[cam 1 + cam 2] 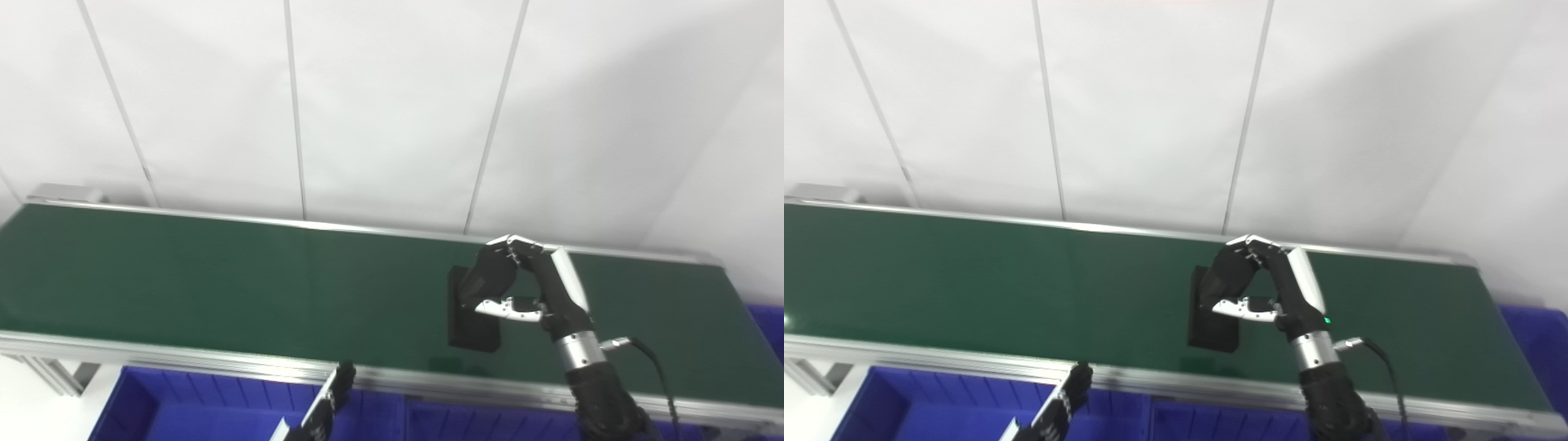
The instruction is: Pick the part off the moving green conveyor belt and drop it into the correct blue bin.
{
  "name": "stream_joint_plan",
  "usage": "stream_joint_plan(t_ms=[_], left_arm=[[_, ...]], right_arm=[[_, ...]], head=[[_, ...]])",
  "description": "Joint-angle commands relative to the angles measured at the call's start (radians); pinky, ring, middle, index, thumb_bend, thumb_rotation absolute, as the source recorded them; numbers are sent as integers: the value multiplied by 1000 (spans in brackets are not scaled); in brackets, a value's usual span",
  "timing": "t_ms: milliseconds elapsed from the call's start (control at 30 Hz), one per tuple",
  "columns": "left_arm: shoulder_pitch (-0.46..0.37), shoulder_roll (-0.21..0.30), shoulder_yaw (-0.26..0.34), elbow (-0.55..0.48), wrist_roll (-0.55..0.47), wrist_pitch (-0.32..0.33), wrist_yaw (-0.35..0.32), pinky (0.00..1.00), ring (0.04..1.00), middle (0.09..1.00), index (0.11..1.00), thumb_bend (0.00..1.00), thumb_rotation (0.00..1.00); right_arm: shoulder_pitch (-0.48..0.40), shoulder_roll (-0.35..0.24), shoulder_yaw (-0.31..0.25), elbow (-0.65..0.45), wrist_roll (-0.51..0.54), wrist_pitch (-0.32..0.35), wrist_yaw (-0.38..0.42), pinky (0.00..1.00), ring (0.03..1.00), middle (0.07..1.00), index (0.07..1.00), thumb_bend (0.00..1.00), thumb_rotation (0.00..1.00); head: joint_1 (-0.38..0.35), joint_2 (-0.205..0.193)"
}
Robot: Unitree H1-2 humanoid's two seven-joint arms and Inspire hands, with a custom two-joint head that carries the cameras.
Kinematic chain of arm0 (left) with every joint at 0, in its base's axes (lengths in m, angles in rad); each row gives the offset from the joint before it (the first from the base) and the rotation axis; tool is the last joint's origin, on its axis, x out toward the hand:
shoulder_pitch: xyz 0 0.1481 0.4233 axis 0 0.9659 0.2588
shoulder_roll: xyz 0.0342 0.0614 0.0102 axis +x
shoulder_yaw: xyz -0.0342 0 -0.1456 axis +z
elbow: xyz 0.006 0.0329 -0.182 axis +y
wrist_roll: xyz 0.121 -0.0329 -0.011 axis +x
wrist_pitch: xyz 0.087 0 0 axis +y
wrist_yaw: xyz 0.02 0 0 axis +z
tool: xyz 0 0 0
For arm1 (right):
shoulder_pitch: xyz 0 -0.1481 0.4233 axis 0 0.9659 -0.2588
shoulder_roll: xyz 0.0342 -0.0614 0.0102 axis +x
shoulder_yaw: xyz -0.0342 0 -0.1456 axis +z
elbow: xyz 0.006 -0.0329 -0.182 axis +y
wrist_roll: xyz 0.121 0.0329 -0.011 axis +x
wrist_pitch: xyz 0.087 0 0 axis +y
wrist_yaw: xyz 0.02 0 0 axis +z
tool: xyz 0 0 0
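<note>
A black rectangular part [468,318] is on the green conveyor belt [214,288], right of its middle. My right hand [520,282] reaches over the belt from the near side. Its fingers [490,275] curl down over the part's upper right edge and its thumb [505,308] presses the near face, so the hand is shut on the part. Whether the part still touches the belt I cannot tell. My left hand [331,398] stays low at the belt's near rail, fingers straight and holding nothing.
Blue bins line the near side below the belt: one at the lower left [184,404], one under the right arm [459,422]. Another blue bin [768,324] shows past the belt's right end. A white panelled wall [392,110] stands behind the belt.
</note>
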State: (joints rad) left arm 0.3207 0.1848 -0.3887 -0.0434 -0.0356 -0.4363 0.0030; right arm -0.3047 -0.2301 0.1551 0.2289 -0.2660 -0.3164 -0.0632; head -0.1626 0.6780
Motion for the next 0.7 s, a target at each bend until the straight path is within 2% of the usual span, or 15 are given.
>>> stream_joint_plan(t_ms=[0, 233, 400, 467, 500, 600, 667], left_arm=[[15, -6, 26, -39, -30, -33, -43, 1000, 1000, 1000, 1000, 896, 973], [27, 3, 102, -51, -65, -33, -144, 1000, 1000, 1000, 991, 839, 923], [21, 10, 135, -28, -57, -33, -189, 1000, 1000, 1000, 984, 849, 918], [18, 12, 146, -15, -45, -33, -201, 1000, 1000, 1000, 985, 844, 925], [18, 12, 151, -9, -41, -33, -207, 1000, 1000, 1000, 983, 844, 929], [17, 18, 160, 6, -32, -33, -221, 1000, 1000, 1000, 983, 853, 929], [16, 20, 165, 12, -28, -33, -228, 1000, 1000, 998, 980, 841, 929]], right_arm=[[17, -6, -34, -94, 16, 23, -2, 333, 382, 482, 553, 509, 0], [151, 7, -103, -285, 16, 70, 1, 334, 380, 499, 553, 508, 0], [229, 25, -141, -422, 19, 108, 3, 309, 371, 498, 555, 507, 0], [256, 29, -149, -452, 13, 111, 4, 297, 371, 503, 552, 508, 0], [266, 30, -151, -459, 11, 108, 5, 280, 416, 478, 534, 513, 0], [302, 27, -160, -460, 16, 91, 5, 275, 378, 498, 548, 509, 0], [337, 25, -165, -471, 26, 96, 11, 309, 379, 503, 545, 510, 0]], head=[[0, 9], [-12, 80], [-16, 102], [-16, 109], [-16, 109], [-16, 125], [-19, 130]])
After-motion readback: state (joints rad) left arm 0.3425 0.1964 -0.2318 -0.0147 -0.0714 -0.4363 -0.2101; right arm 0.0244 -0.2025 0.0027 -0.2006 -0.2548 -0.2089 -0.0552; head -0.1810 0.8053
